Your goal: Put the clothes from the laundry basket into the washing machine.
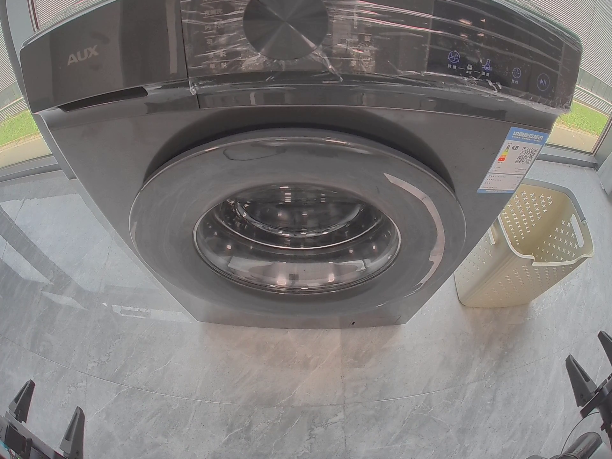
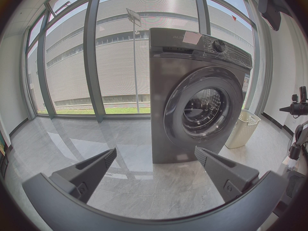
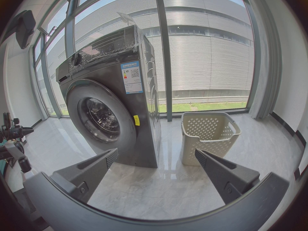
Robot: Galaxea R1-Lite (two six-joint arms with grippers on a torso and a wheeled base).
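The grey washing machine (image 1: 299, 129) stands straight ahead, its round glass door (image 1: 296, 237) closed and the drum behind it dark. A cream perforated laundry basket (image 1: 529, 250) sits on the floor a little to the right of the machine; the inner walls that I see are bare. My left gripper (image 1: 51, 409) is low at the near left, open and holding nothing. My right gripper (image 1: 590, 355) is low at the near right, also open and holding nothing. The left wrist view has the machine (image 2: 199, 97) beyond the spread left gripper (image 2: 154, 151). The right wrist view has the basket (image 3: 208, 135) beyond the right gripper (image 3: 156, 151).
Glossy grey tile floor (image 1: 306, 377) stretches between me and the machine. Tall windows (image 2: 115, 64) run behind the machine. A wall (image 3: 288, 97) closes the right side past the basket.
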